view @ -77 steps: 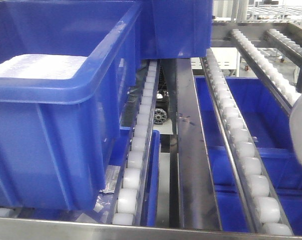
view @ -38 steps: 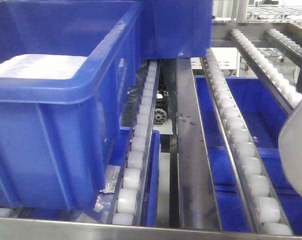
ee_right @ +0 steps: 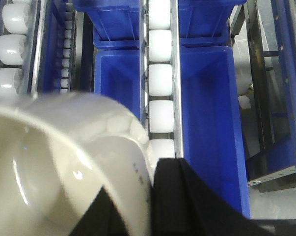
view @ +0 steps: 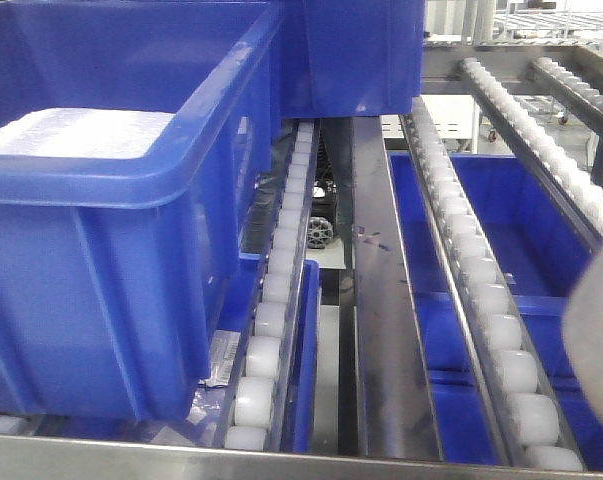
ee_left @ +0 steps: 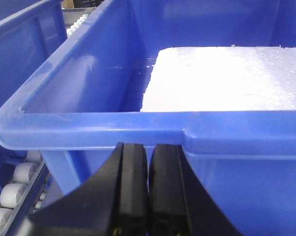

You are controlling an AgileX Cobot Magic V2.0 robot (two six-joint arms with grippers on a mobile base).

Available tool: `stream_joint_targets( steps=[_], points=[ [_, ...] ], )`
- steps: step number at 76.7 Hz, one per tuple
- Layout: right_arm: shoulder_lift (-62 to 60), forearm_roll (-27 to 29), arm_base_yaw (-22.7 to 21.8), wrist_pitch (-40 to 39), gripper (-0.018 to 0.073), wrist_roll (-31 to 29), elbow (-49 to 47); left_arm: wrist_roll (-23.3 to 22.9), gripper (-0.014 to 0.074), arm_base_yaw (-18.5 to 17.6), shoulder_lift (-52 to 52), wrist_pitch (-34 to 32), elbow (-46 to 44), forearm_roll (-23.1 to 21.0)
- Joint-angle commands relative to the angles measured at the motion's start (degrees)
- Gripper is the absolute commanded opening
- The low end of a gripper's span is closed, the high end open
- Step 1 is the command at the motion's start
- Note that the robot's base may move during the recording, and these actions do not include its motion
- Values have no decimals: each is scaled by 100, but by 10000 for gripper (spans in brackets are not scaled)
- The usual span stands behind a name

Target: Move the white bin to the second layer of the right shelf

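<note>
Roller tracks (ee_right: 160, 78) run beneath white bin (ee_right: 64, 162).

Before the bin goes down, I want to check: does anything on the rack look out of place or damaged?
One small oddity: a crumpled label or wrapper lies wedged between the big blue crate and the roller track beside it. No spill or damage shows. The white bin, pinched at its rim by the right claw, hangs over the rollers.

Warehouse: roller-track racks (view: 281, 290) holding blue crates (view: 111, 250)
</note>
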Motion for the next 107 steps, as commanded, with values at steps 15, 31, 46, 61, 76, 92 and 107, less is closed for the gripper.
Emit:
stream_joint_targets(
  steps=[15, 31, 46, 61, 76, 92, 107],
  points=[
    [-26, 46, 6, -494, 258, 17, -186, -30, 85, -7, -90, -491, 211, 0],
    [-26, 50, 6, -394, 309, 17, -186, -30, 85, -7, -90, -491, 211, 0],
    [-26, 50, 6, -498, 369, 17, -247, -30, 85, -7, -90, -491, 211, 0],
    [-45, 50, 6, -301, 417, 17, -690, -30, 85, -7, -90, -491, 211, 0],
    [-51, 50, 6, 43, 414, 12, -1095, -30, 85, -7, -90, -491, 211, 0],
    [-310, 50, 6, 311, 414, 12, -1222, -30, 85, -7, -90, -491, 211, 0],
    [-954, 50, 6, 630, 347, 12, -1222, -30, 85, -7, -90, -491, 211, 0]
  ],
)
